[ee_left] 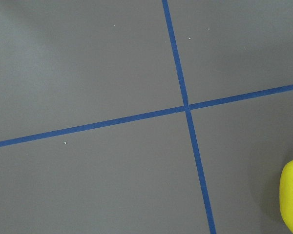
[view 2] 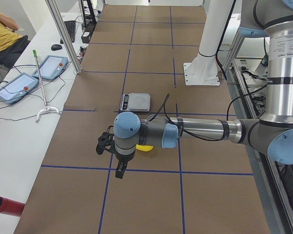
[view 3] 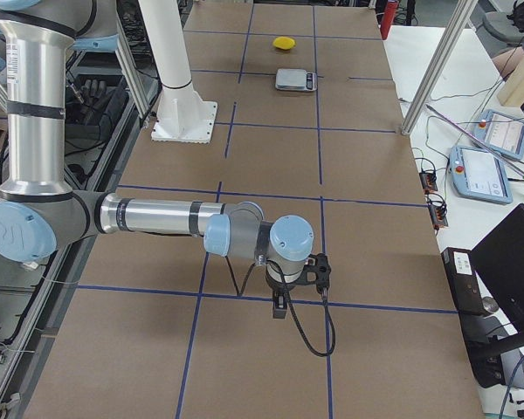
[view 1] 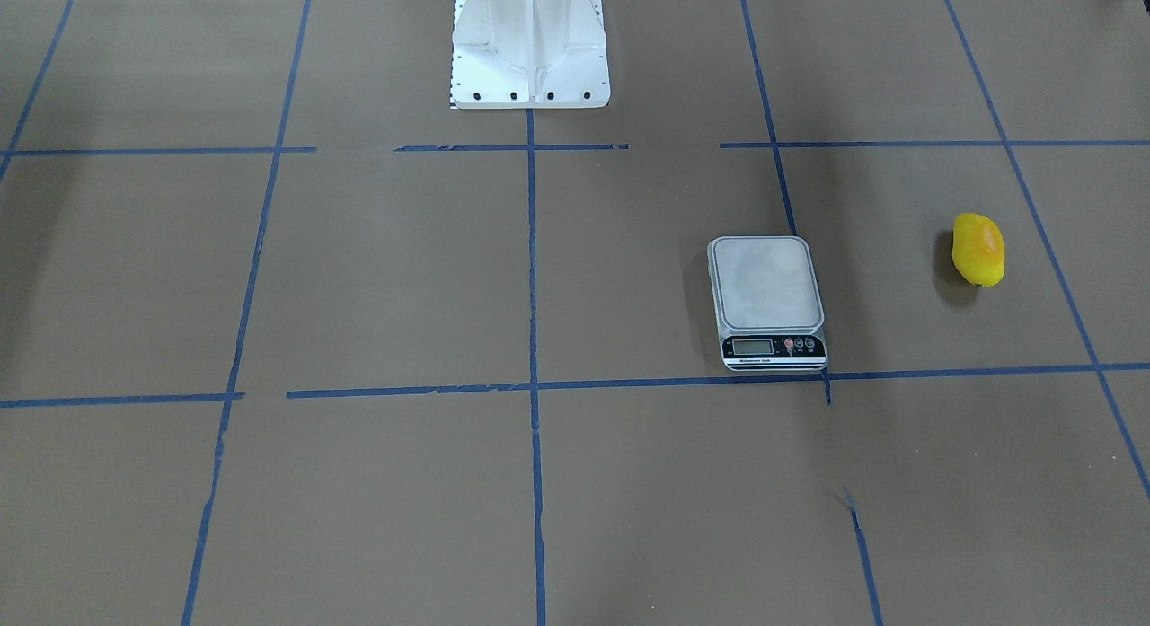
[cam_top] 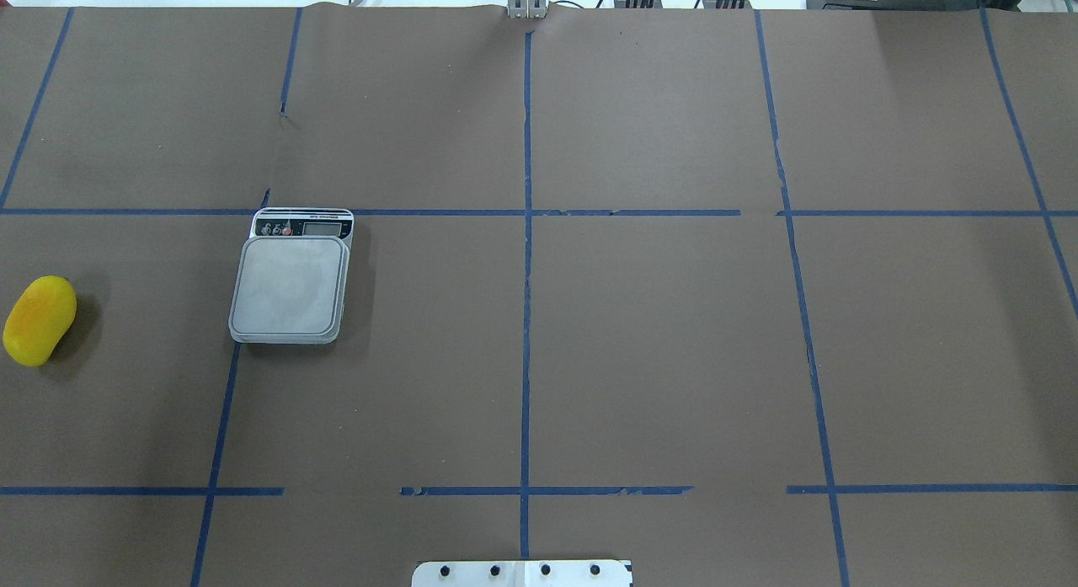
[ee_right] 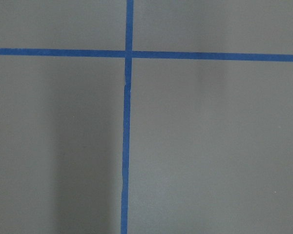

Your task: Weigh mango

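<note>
Evidently pickup came first: the mango (cam_top: 39,320) lay on the counter (cam_top: 674,360), well apart from the scale (cam_top: 290,285). Jaws apart or together, I couldn't tell; the left gripper (view 2: 119,170) needed to reach it.

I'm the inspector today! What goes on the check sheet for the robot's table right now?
Surface: brown paper table with a blue tape grid; no spills seen.
Job's things: mango lies on the table, apart from the scale; the scale's platform is bare.
Clutter: nothing seen.
Grippers: left gripper and right gripper hang above the table; open or shut cannot be told.
Cables: black cable loops from the right wrist.
Surroundings: control tablets beside the table.
</note>
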Motion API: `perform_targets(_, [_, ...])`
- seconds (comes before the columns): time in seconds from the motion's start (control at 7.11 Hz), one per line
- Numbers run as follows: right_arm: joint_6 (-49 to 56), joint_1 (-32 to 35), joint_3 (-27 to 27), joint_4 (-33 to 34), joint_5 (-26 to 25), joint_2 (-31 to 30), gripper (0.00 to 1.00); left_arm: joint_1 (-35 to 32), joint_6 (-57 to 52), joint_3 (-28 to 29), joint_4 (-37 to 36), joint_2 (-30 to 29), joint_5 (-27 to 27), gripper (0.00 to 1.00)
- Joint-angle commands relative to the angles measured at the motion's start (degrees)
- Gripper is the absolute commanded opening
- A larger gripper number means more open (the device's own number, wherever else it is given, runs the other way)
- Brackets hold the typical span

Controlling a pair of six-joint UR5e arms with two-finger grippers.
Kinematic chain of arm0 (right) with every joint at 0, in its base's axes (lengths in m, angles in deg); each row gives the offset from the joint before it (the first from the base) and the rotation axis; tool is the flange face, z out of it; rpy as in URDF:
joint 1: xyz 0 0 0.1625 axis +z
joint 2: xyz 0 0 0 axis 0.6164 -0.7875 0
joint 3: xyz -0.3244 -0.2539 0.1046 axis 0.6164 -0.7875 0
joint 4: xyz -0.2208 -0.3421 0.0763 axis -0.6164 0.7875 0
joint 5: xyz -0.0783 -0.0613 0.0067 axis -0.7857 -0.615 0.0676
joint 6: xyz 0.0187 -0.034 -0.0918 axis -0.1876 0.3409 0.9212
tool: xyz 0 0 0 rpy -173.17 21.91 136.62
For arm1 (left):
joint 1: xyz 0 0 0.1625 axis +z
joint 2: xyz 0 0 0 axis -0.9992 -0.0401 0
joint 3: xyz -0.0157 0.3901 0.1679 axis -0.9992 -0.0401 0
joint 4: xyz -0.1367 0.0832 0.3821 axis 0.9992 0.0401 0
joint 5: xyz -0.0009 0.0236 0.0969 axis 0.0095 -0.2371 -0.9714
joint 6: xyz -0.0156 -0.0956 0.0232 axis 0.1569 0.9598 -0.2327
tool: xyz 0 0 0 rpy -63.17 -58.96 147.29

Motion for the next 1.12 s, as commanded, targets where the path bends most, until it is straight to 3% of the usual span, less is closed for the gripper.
perform_targets(0.0, [0.0, 0.0, 0.0, 0.0, 0.0, 0.0, 1.00, 0.1, -0.2, 0.3, 2.5, 0.3, -0.1, 1.00])
perform_targets(0.42, [0.0, 0.0, 0.0, 0.0, 0.0, 0.0, 1.00, 4.8, 2.8, 2.3, 8.3, 0.1, -0.1, 1.00])
perform_targets(0.7, [0.0, 0.0, 0.0, 0.0, 0.0, 0.0, 1.00, 17.0, 24.4, 3.3, 14.8, -0.4, -0.5, 1.00])
perform_targets(0.98, [0.0, 0.0, 0.0, 0.0, 0.0, 0.0, 1.00, 22.9, 26.6, 3.7, 21.4, 0.2, -1.4, 1.00])
